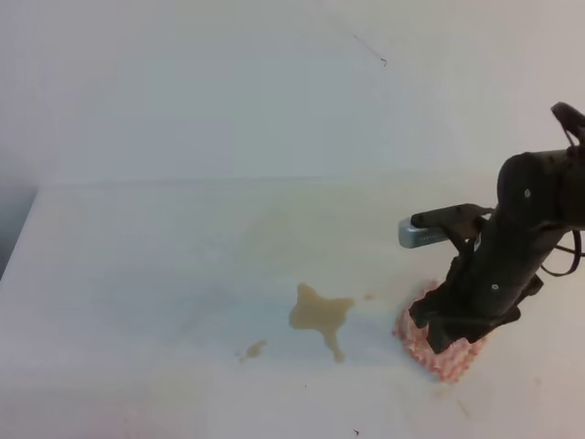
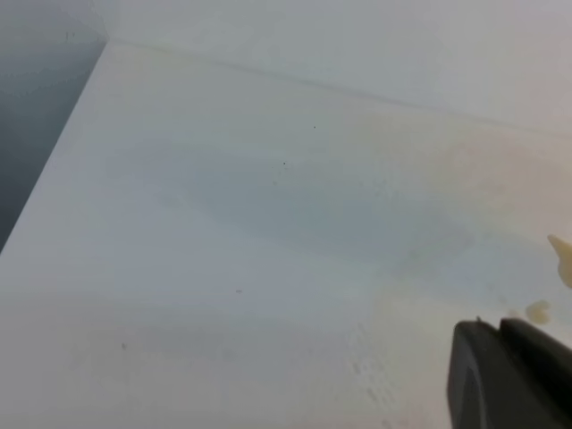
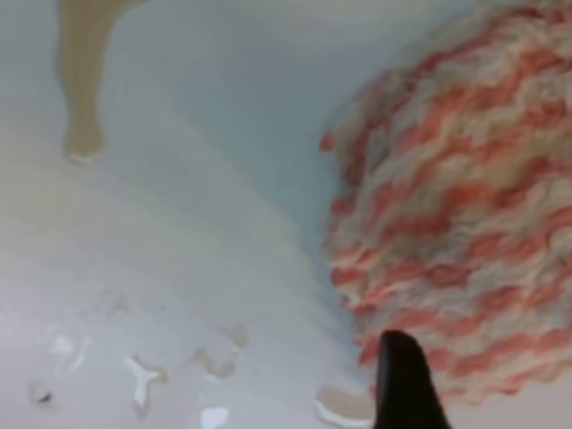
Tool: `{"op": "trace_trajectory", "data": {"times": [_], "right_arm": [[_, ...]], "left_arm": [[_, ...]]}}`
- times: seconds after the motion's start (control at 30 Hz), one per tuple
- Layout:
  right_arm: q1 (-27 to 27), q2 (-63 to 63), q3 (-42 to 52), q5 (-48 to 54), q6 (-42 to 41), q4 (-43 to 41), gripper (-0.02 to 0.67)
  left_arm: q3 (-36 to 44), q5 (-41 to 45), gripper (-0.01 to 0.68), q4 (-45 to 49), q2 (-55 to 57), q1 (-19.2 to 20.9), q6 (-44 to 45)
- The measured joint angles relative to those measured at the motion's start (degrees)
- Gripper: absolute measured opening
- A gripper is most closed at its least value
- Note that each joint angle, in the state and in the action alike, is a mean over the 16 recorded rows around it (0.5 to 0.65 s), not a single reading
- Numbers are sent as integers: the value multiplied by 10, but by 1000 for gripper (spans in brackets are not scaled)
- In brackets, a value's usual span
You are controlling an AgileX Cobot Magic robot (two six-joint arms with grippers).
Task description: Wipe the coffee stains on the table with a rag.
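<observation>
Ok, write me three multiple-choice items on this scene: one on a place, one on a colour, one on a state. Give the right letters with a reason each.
1. Where does the rag lie relative to the big coffee stain in the exterior high view?
A. to its right
B. to its left
C. on top of it

2. What colours is the rag?
A. blue and grey
B. pink-orange and white
C. plain green

3. What is the state of the big coffee stain?
A. half smeared away
B. covered by the rag
C. unwiped, apart from the rag

Answers:
1. A: the rag sits under the right gripper, right of the stain.
2. B: the right wrist view shows pink-orange and white zigzag stripes.
3. C: bare table shows between the stain and the rag, and the splat keeps its whole outline.
</observation>
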Motion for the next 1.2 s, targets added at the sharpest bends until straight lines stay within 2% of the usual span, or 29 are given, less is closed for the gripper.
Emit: {"op": "trace_trajectory", "data": {"times": [0.2,0.5,0.7,0.97,1.2], "right_arm": [[3,40,-5,-2,10,-8,312],[3,64,-18,8,6,-23,120],[3,70,-60,34,-7,-19,29],[24,77,-161,67,-24,3,17],[70,86,-226,37,-40,18,16]], "left_arm": [[0,0,1,0,0,0,0],[0,0,1,0,0,0,0],[0,0,1,0,0,0,0],[0,0,1,0,0,0,0],[0,0,1,0,0,0,0]]}}
